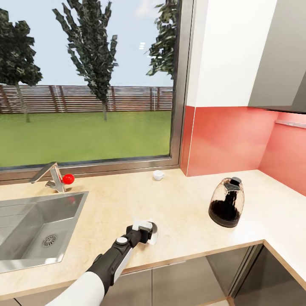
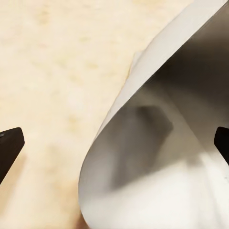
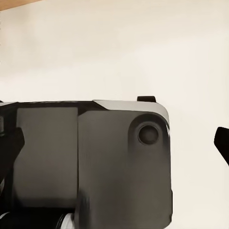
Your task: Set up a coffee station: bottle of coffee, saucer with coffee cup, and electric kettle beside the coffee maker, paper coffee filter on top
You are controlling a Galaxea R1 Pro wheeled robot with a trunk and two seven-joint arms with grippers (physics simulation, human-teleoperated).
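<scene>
A: Where's my left hand [image 1: 146, 235] right now?

B: Low over the pale surface [image 1: 178, 204], close to its front edge, with the arm reaching in from the lower left of the head view. Through the left wrist camera I see its two dark fingertips [image 2: 9, 145] spread wide apart, and the white paper coffee filter [image 2: 157, 157] curls up between them, open like a cone. I can't tell whether either fingertip touches the paper.

A: And in the head view?

B: The paper filter [image 1: 149, 227] shows as a white scrap right at the hand, lying on the surface.

A: What else is on the surface?

B: The electric kettle [image 1: 226, 202], glassy with a dark base and lid, stands upright well to the right of the hand, near the corner where the surface turns. The small white coffee cup [image 1: 158, 174] sits far back, close to the window frame [image 1: 180, 85]. The sink [image 1: 25, 229] is at the left with its faucet [image 1: 49, 175], and a red ball-like thing [image 1: 68, 179] sits just beside the faucet.

A: The right hand [image 3: 119, 143]?

B: My right wrist camera shows its dark fingertips at both edges of the picture, so spread apart, with a dark boxy part of the robot between them against a plain white ground
</scene>
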